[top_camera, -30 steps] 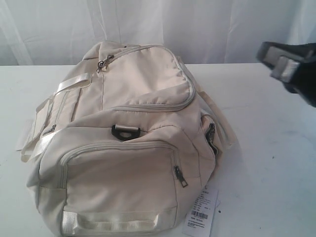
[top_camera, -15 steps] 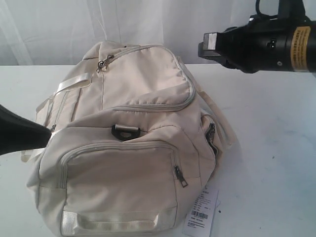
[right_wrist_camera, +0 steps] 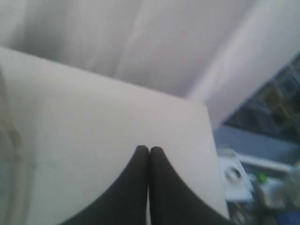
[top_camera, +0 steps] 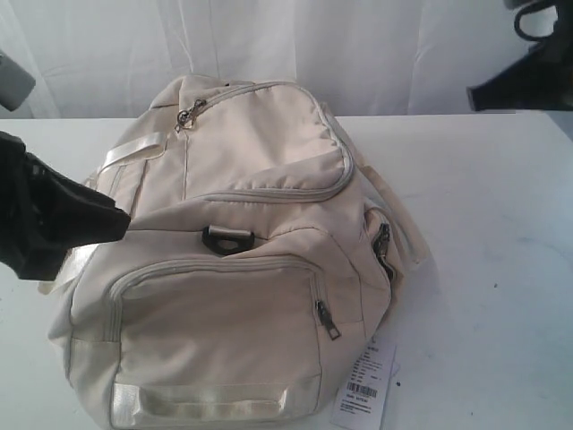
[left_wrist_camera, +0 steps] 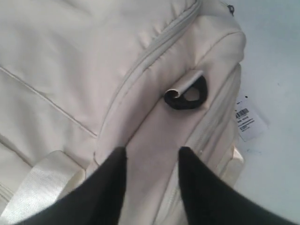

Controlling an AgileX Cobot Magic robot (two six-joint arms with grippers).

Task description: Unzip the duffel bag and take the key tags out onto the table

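The left gripper point(left_wrist_camera: 152, 154) has its jaws partly open with nothing between them. It is poised over the band of cream fabric that runs up the middle of the left wrist view to the D-ring point(left_wrist_camera: 187, 93); whether the tips touch the cloth cannot be told. The right gripper point(right_wrist_camera: 149, 150) has its jaws pressed together and empty. It looks down on bare table, and in the exterior view its arm sits in the upper right corner, well apart from the bag point(top_camera: 251, 197).

Every zip in sight is closed and the tags are nowhere visible, so they are probably inside one of the pockets. Which pocket is not clear.

The step in hand looks like the approach to a zip. Three pulls show in the exterior view:
- the top pull point(top_camera: 191, 114), upper centre-left
- the front pull point(top_camera: 327, 319), lower centre
- the side pull point(top_camera: 383, 244), centre-right

To do the step well, one gripper should pin the soft fabric close to the start of the chosen zip, so the cloth stays taut. The other should pinch only the small metal tab and draw it along the line of the teeth without lifting. The right jaws would have to open first. The label point(top_camera: 367, 385) at the lower right, lying on the table point(top_camera: 483, 269), should be left alone.
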